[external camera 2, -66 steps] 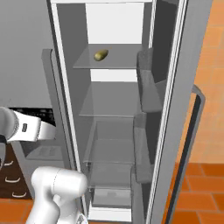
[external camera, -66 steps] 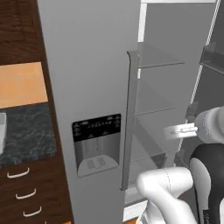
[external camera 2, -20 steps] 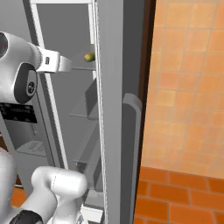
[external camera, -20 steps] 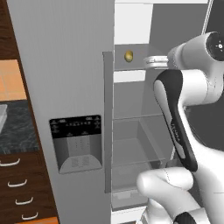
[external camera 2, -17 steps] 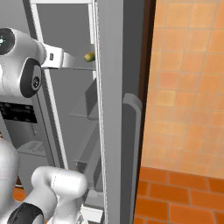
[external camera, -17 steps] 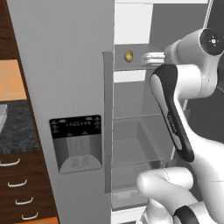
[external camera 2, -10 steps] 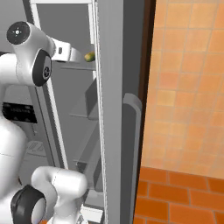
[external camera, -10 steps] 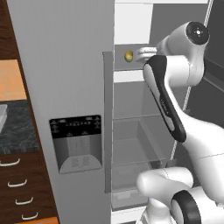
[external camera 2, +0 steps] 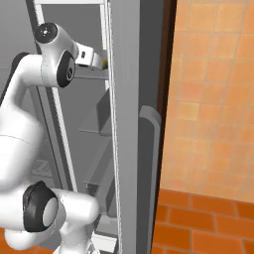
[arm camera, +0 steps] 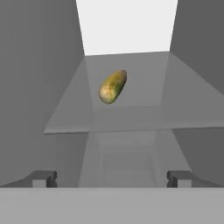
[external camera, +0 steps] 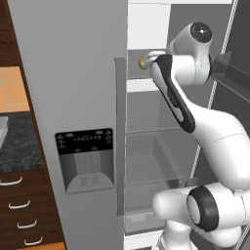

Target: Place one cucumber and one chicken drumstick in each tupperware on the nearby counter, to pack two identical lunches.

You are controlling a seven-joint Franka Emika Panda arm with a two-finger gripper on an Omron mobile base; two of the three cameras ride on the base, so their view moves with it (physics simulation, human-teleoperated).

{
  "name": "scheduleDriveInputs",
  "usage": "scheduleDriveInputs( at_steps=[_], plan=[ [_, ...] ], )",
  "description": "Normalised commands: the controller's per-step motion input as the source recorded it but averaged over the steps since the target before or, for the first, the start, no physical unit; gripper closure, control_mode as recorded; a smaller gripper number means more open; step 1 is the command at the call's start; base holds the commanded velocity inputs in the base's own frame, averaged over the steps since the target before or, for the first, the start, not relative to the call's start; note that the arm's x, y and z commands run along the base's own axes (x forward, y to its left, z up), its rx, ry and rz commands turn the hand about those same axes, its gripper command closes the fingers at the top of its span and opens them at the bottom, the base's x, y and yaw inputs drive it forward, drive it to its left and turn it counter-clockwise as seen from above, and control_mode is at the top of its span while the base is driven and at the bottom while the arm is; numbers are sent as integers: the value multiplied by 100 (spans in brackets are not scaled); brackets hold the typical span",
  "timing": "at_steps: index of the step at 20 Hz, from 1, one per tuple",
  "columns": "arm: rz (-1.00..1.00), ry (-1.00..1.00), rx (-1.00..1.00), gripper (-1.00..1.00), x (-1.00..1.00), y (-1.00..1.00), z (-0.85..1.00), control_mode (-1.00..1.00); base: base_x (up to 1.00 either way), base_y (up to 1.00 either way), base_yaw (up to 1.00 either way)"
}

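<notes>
A yellow-green cucumber [arm camera: 113, 86] lies on the upper glass shelf [arm camera: 131, 118] inside the open fridge. It also shows as a small spot beside the hand in the left base view [external camera: 142, 63] and the right base view [external camera 2: 104, 63]. My gripper [arm camera: 111, 179] is open, level with that shelf and a short way in front of the cucumber, with nothing between its fingers. The hand [external camera: 155, 56] reaches in from the right of the fridge opening. The black speckled counter [external camera: 17, 146] lies at the far left. A light grey rim [external camera: 2, 133] on it could be a tupperware. The chicken drumstick is out of view.
The closed left fridge door [external camera: 73, 97] with its dispenser panel [external camera: 85, 161] stands just left of the opening. The open right door [external camera 2: 131, 149] and its handle [external camera 2: 149, 163] stand beside my arm. Lower glass shelves [external camera: 156, 132] sit bare. Dark drawers [external camera: 19, 210] are under the counter.
The arm has swung its hand further left into the fridge, closer to the cucumber on the upper shelf. The gripper has stayed open. The base has held still over the last second.
</notes>
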Motion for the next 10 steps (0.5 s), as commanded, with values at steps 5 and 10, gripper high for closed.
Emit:
scheduleDriveInputs(
  at_steps=[5, 10],
  plan=[
    [0, 5, 0, -100, 71, 0, -10, -100, 0, 0, 0],
    [0, 3, 0, -100, 63, 0, -8, -100, 0, 0, 0]
  ],
)
